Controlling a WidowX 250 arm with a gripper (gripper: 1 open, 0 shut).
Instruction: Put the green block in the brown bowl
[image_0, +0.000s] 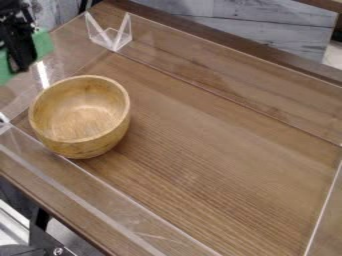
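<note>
Presently, the reaching step; the dark hand hangs empty, above the table (214, 130) and beyond the brown bowl's (80, 117) rim in view; a grasp of the green block, alignment over the hollow, then lowering and release, seems required.
</note>
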